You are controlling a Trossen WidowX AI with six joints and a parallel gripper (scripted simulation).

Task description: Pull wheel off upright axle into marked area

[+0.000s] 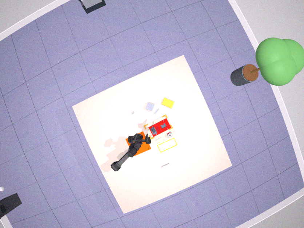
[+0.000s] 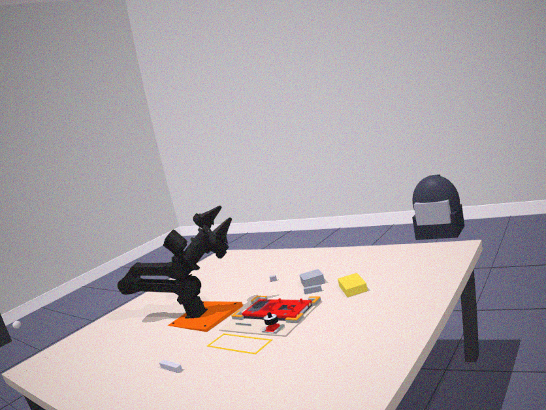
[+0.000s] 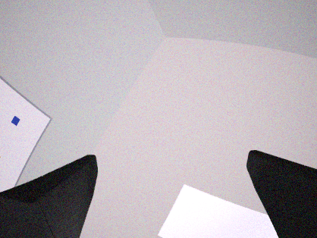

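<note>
Exterior view first, going near to far: a small pale grey bar (image 1: 165, 165) (image 2: 170, 366) is lying closest on the table (image 1: 196, 147) (image 2: 375, 330), and it's not really mattering for this job. Behind it the yellow outline (image 1: 168, 148) (image 2: 231, 348) is marking the drop spot, and nothing is sitting inside it, so the placing part is still waiting to happen.

Just past that, the black-and-white wheel (image 1: 171, 134) (image 2: 270, 321) is sitting on its upright axle (image 1: 169, 134) (image 2: 269, 314), above a little red mount (image 2: 272, 328). So yeah, the pull-off is still needing doing too. The red board (image 1: 158, 130) (image 2: 275, 304) is lying right beside it.

Over by the orange base plate (image 1: 144, 149) (image 2: 223, 311), the arm is folding back on itself and the gripper (image 1: 142, 134) (image 2: 226, 212) (image 3: 174, 162) is pointing upward, well apart from the wheel. Its fingers are standing wide and holding nothing, with only walls and pale panels showing past them in the wrist view.

Farther back, a yellow block (image 1: 167, 102) (image 2: 353, 284) is just hanging out. Progress-wise I'm calling it zero: reaching, gripping, lifting off, setting down and letting go are all remaining, imo.
</note>
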